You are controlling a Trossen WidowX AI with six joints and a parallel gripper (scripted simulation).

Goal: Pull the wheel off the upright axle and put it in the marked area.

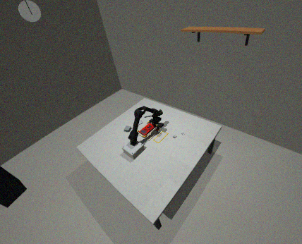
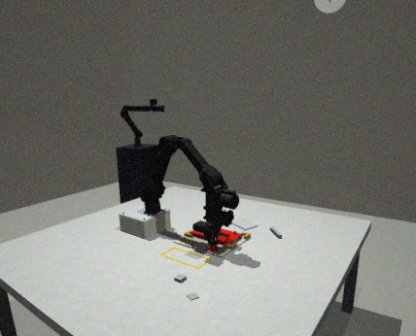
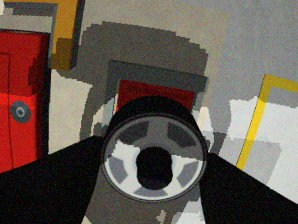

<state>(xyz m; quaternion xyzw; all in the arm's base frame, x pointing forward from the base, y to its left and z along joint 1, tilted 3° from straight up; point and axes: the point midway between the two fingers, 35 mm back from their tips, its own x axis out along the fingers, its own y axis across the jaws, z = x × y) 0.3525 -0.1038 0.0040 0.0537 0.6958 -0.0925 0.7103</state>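
The fingers pinch the wheel (image 3: 154, 156) from both sides, and it sits between them on its upright axle. Grasping looks done; next it needs a straight lift, then carrying toward the yellow-marked area (image 3: 256, 129) just beside on the counter (image 2: 286, 272).

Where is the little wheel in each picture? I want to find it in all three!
Top: too small to make out; it sits under the gripper, mid-table.
Exterior: hidden under the gripper, at the board's near edge.
Wrist: the wheel fills the centre, between the black fingers.
Shared landmark: the yellow marked area, beside the wheel.
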